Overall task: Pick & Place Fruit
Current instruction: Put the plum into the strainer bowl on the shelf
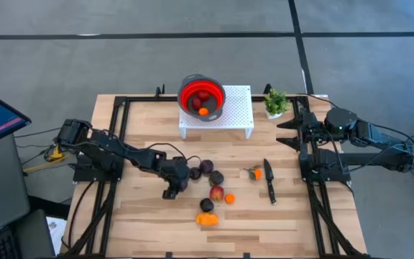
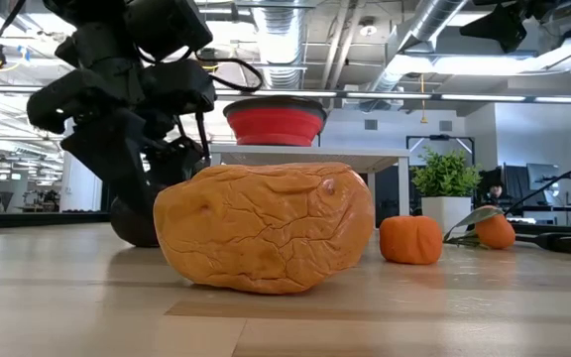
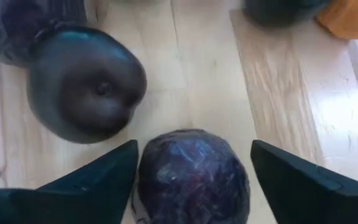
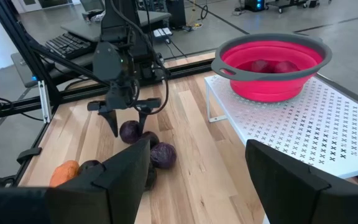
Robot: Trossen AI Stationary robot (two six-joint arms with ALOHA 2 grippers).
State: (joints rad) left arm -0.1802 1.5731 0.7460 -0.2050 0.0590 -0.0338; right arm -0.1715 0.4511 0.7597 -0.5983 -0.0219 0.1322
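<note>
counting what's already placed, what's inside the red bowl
In the red bowl on the white rack: dark red fruit and one small orange. The rim hides part of the inside, so the count is unsure.

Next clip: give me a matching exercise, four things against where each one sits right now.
Things:
1. red collapsible bowl
2. black-handled knife
3. small green potted plant
4. left tool

Places:
A. table's far right corner, beside the rack
B. on the white perforated rack
C. open around a dark purple plum
D. flat on the wood, right of the fruit

Pairs: 1-B, 2-D, 3-A, 4-C
</note>
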